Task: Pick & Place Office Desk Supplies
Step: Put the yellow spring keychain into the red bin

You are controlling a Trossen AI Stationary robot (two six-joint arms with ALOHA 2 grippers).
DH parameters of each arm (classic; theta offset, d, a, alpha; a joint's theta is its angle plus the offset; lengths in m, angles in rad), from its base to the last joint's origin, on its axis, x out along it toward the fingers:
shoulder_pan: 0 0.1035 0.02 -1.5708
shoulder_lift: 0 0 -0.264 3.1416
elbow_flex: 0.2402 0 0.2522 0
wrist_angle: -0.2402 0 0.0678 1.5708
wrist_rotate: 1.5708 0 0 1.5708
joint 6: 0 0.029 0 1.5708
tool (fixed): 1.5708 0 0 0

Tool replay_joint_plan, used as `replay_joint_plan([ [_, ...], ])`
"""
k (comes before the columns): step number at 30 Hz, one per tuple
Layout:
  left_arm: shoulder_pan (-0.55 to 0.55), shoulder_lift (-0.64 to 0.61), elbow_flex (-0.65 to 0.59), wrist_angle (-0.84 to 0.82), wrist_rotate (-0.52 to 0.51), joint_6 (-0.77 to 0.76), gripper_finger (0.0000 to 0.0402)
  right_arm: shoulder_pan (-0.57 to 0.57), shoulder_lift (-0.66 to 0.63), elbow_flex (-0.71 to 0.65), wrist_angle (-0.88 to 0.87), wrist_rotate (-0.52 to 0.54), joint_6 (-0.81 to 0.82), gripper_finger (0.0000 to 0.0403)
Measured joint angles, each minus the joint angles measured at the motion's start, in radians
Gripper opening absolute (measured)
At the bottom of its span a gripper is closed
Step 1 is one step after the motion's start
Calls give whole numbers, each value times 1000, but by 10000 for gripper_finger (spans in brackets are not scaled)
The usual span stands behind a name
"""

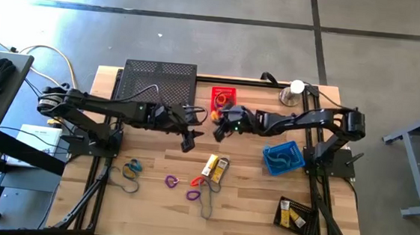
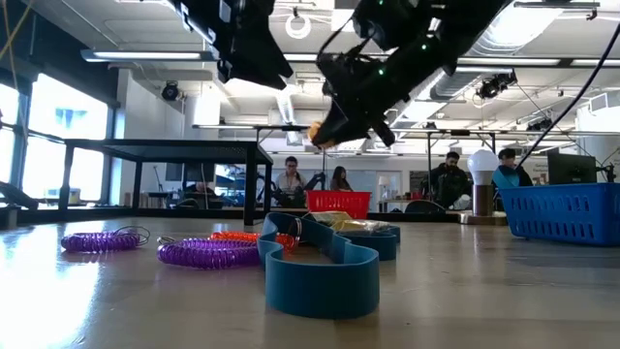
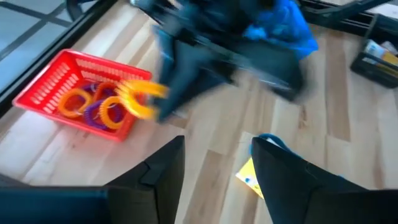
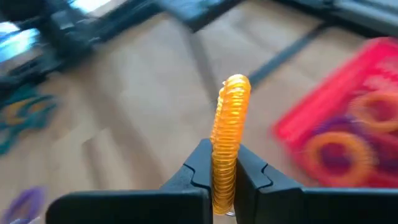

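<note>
My right gripper (image 1: 219, 131) hangs above the table's middle, just near of the red basket (image 1: 223, 97), and is shut on a yellow-orange coil loop (image 4: 230, 121). That basket holds orange and purple loops (image 3: 93, 107). My left gripper (image 1: 188, 140) hovers beside it, open (image 3: 214, 168), with nothing between its fingers. Two yellow-and-white boxes (image 1: 216, 168) lie flat on the table near of both grippers. Purple loops (image 1: 171, 180) and an orange-red loop (image 1: 196, 181) lie near them. Thin dark band loops (image 1: 126, 178) lie toward the near left. My right gripper pinches the yellow-orange coil loop between its two fingers by one stretch of its ring (image 4: 222, 163). The loop stands edge-on and sticks out past the fingertips. The fingers slant down from the table's right (image 2: 334, 121), and the loop is lifted clear of the table.
A black mesh shelf (image 1: 159, 80) stands at the far left, a silver dome with a white ball (image 1: 293, 92) at the far right. A blue bin (image 1: 282, 157) sits on the right. A black tray (image 1: 296, 213) with yellow boxes lies near right. People sit in the room behind.
</note>
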Motion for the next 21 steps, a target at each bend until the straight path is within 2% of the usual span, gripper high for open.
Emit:
replay_joint_plan([
  [6,-27,0,0,-6,-5,-1,181,-123,3,0,-41,32,52,15],
  [9,-27,0,0,-16,-7,-3,182,-171,22,0,-35,15,-4,15],
  [18,-27,0,0,-67,-8,-100,182,-214,147,0,-21,-33,23,15],
  [21,-27,0,0,-76,-8,-107,182,-213,172,0,14,-17,20,31],
])
